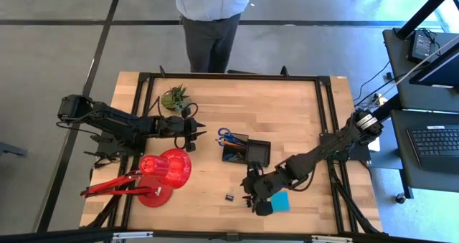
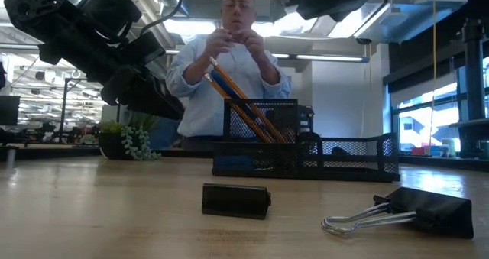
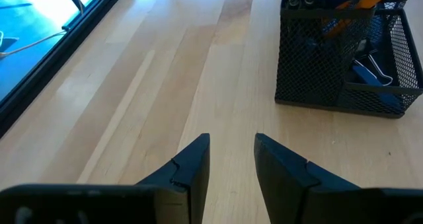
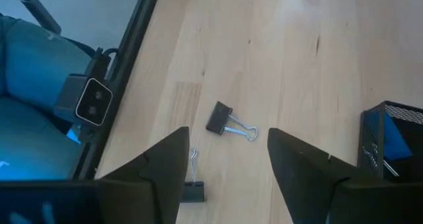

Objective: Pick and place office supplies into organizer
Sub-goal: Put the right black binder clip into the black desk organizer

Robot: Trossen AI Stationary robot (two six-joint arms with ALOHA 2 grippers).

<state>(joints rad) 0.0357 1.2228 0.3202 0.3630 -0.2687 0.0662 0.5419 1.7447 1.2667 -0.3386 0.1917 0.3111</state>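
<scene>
The black mesh organizer (image 1: pixel 247 150) stands mid-table; blue-handled scissors (image 1: pixel 224 134) and orange pencils (image 2: pixel 243 106) stick up from its taller cup. Two black binder clips lie flat on the wood near the front edge: one (image 4: pixel 221 120) just beyond my right gripper's fingertips, the other (image 4: pixel 193 187) partly hidden behind one finger. My right gripper (image 4: pixel 227 133) hangs open above them, slanting down, touching nothing. The cyan note pad (image 1: pixel 280 201) lies beside it, partly under the arm. My left gripper (image 3: pixel 231 139) waits open left of the organizer (image 3: pixel 344 52).
A red desk lamp (image 1: pixel 161 173) lies at the front left, close to my left arm. A small green potted plant (image 1: pixel 174 98) stands at the far left. A person (image 1: pixel 211 13) stands behind the table's far edge. Bare wood (image 1: pixel 287 107) spreads behind the organizer.
</scene>
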